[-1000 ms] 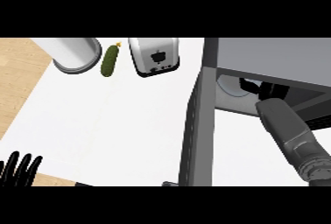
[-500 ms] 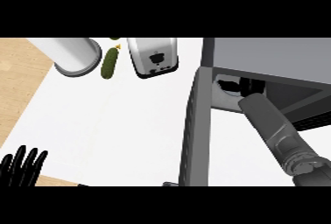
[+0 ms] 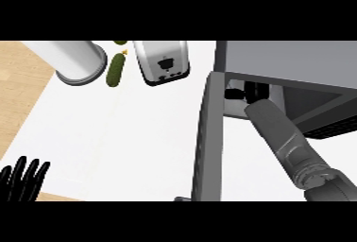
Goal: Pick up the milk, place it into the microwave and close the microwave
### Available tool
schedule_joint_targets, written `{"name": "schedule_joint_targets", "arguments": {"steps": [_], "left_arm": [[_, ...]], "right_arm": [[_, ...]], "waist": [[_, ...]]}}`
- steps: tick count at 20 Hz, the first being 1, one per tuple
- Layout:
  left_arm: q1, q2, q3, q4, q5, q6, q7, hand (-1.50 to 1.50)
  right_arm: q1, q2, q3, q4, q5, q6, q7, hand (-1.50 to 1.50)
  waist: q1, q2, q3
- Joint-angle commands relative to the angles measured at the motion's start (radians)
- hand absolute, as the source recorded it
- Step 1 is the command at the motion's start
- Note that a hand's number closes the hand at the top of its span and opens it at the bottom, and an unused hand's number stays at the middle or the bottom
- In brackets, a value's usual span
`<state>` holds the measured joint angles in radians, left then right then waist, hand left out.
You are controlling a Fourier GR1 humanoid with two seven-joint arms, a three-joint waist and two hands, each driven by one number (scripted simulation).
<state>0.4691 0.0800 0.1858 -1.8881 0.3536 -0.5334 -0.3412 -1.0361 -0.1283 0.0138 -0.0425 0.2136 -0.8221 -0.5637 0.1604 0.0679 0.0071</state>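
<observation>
My left hand [image 3: 24,178] rests at the counter's [image 3: 118,137] near left corner, fingers straight and spread, pointing up. My right forearm reaches past the open microwave door [image 3: 209,142] into the microwave [image 3: 293,61]. My right hand [image 3: 251,90] is inside, dark against the cavity; I cannot tell how its fingers sit, and I cannot see the milk. At the counter's far edge stand a toaster [image 3: 162,61], a cucumber [image 3: 115,70] and a grey canister [image 3: 73,59].
</observation>
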Motion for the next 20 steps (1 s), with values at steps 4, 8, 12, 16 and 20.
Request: {"name": "schedule_joint_targets", "arguments": {"steps": [4, 8, 12, 16, 20], "left_arm": [[0.004, 0.018, 0.029, 0.025, 0.018, -0.020, -0.017, -1.50], [0.030, 0.006, 0.009, -0.012, 0.020, -0.024, -0.008, -1.50], [0.046, 0.020, 0.026, -0.021, 0.032, -0.035, -0.004, -1.50], [0.065, -0.005, 0.022, -0.028, 0.015, -0.020, -0.011, -1.50], [0.082, 0.006, 0.041, -0.027, 0.038, -0.040, -0.007, -1.50]], "right_arm": [[0.030, 0.036, -0.098, -0.081, -0.098, 0.146, -0.088, -1.50], [0.098, 0.041, -0.157, -0.119, -0.158, 0.239, -0.190, -1.50], [0.132, 0.054, -0.192, -0.115, -0.193, 0.339, -0.248, -1.50], [0.240, 0.076, -0.220, -0.114, -0.221, 0.419, -0.367, -1.50], [0.265, 0.078, -0.225, -0.107, -0.221, 0.460, -0.412, -1.50]], "waist": [[-0.034, -0.014, 0.000], [-0.057, -0.021, 0.001], [-0.067, -0.028, -0.001], [-0.098, -0.042, -0.003], [-0.113, -0.050, -0.004]]}}
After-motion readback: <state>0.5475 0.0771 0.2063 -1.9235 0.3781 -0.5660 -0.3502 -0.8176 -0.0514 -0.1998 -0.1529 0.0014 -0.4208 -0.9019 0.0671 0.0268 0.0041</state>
